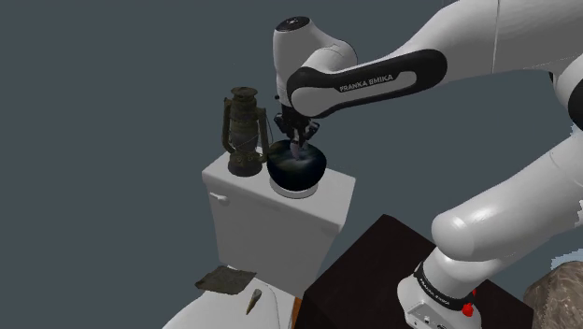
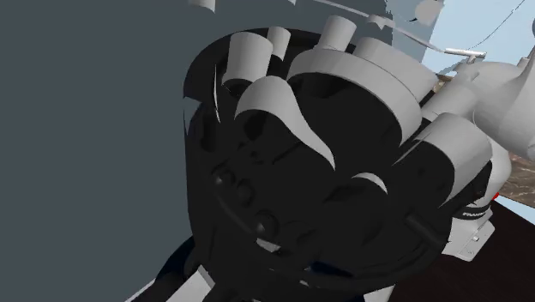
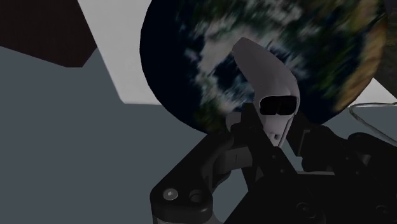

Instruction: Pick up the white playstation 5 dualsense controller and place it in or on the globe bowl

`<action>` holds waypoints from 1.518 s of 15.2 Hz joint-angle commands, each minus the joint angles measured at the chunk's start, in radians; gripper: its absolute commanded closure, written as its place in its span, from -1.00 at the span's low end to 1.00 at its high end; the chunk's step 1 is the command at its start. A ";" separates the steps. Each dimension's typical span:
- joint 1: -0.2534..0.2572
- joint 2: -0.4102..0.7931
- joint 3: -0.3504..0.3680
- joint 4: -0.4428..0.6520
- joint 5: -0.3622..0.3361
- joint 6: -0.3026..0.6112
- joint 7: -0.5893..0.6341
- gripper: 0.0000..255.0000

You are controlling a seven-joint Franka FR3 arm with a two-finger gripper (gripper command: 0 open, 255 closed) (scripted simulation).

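From my station, the gripper had its jaws clamped on the pale grey-white controller. The black fingers pinched its lower part, and one rounded handle stuck out past the fingertips. A dark slot-shaped recess showed on the controller just above the grip. I could read no logo or lettering on it.

Just beyond that handle was the globe bowl, its inside painted with blue ocean, white cloud and green-brown land. The controller was over the bowl's opening. I could not tell whether it touched the inside.

In the shoulder view the gripper hung straight above the bowl, with the controller pointing down toward the middle of the opening. The bowl sat on the flat top of a white tank, near the top's right edge in that view. A dark green lantern stood upright just beside it, at the top's far left corner.

On the black band of the arm I read "FRANKA EMIKA" in white capitals.
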 commanded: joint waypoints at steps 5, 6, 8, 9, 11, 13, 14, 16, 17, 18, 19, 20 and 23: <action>-0.007 0.033 0.016 -0.054 -0.032 0.072 0.042 1.00; -0.007 0.036 0.017 -0.058 -0.036 0.078 0.046 1.00; -0.007 0.036 0.017 -0.058 -0.036 0.078 0.046 1.00; -0.007 0.036 0.017 -0.058 -0.036 0.078 0.046 1.00; -0.007 0.036 0.017 -0.058 -0.036 0.078 0.046 1.00; -0.007 0.036 0.017 -0.058 -0.036 0.078 0.046 1.00; -0.006 0.034 0.016 -0.061 -0.035 0.079 0.046 -1.00; -0.006 0.036 0.017 -0.058 -0.036 0.077 0.047 -1.00; -0.006 0.036 0.017 -0.058 -0.036 0.077 0.047 -1.00; -0.006 0.036 0.017 -0.058 -0.035 0.077 0.047 -1.00; -0.007 0.036 0.017 -0.058 -0.036 0.078 0.046 -1.00; 0.000 0.020 0.015 -0.038 -0.019 0.047 0.035 -1.00; 0.015 -0.015 0.011 0.025 0.017 -0.041 0.011 -1.00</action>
